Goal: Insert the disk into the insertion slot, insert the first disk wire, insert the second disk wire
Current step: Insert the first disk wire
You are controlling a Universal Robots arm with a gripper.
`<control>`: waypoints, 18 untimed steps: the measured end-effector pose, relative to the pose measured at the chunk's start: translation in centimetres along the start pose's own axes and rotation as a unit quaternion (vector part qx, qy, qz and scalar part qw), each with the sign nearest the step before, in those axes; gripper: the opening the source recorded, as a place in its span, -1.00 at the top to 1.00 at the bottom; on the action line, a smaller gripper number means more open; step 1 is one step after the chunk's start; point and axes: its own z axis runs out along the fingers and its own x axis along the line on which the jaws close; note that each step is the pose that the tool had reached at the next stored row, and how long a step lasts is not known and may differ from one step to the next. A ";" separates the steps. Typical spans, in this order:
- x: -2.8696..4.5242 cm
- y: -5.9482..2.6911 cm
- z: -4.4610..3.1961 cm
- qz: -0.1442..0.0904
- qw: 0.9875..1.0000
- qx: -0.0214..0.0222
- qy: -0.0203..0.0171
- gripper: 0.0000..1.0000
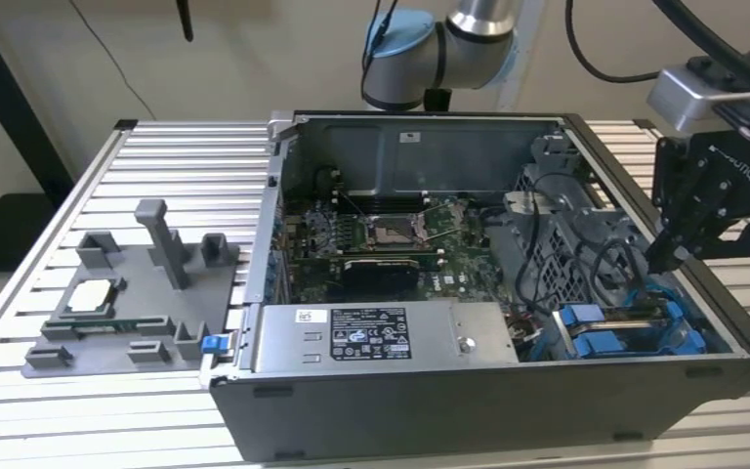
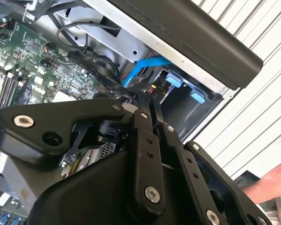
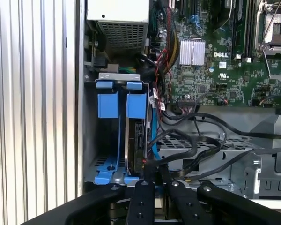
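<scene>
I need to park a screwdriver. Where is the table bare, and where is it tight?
Bare slats of the table lie on the camera's side of the grey fixture, beyond it, and along the case at the exterior view's right. Tight: inside the case around the slot, where wires and the gripper crowd in.

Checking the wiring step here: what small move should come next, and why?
Probably a short push toward the disk, to seat the blue cable. The disk already stands in its bay, and the gripper, fingers closed, sits at that cable's end beside the disk's edge.
</scene>
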 end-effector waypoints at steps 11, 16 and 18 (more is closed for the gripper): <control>-1.36 1.43 -0.56 0.001 1.000 0.001 0.000 1.00; -1.37 2.48 -0.60 0.002 1.000 0.001 0.000 1.00; -1.30 2.78 -0.60 0.002 1.000 0.001 0.000 1.00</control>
